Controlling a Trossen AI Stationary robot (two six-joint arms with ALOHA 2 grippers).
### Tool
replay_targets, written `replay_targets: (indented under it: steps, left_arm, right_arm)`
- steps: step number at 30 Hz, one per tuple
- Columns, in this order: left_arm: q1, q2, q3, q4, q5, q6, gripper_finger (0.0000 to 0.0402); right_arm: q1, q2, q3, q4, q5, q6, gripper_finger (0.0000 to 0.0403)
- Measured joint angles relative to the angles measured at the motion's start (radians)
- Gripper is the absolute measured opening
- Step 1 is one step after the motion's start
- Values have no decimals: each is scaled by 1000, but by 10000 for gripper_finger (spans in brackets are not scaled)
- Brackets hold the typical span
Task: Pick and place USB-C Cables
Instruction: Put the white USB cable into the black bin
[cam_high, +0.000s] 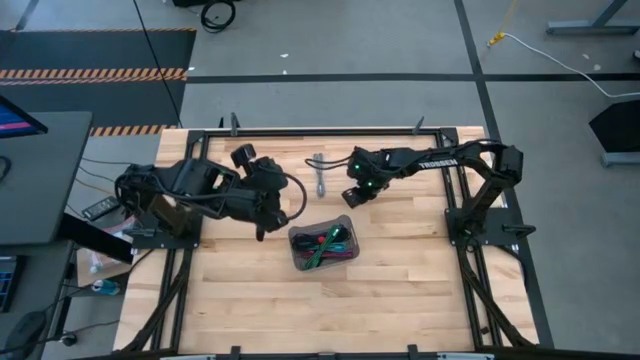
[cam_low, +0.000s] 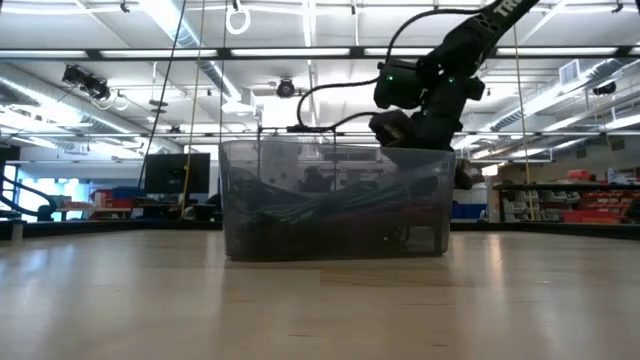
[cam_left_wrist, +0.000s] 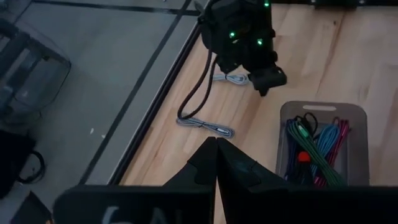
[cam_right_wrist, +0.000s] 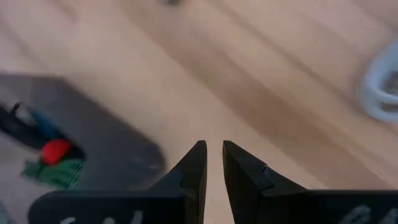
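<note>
Right pincer (cam_high: 352, 197) slightly apart, empty, above table, grey cable (cam_high: 318, 172) lengthwise front-to-back, left pincer (cam_high: 262, 232) together

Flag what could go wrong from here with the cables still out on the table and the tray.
1. The right gripper, narrowly open and empty, hangs just off the grey tray; a low move might nudge it.
2. The two silver cables lie near the table's far edge, so a poor grasp could push them off.
3. The left gripper, shut, is high above the table; the arms could crowd.
</note>
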Motion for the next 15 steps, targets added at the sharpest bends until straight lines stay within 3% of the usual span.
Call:
replay_targets:
  steps: [9,15]
  left_arm:
    - [46,0,0,2,0,-40,13]
    - [58,0,0,2,0,-60,13]
  right_arm:
    - [-12,0,-1,6,-65,-120,63]
    - [-28,0,-1,-45,-87,-163,102]
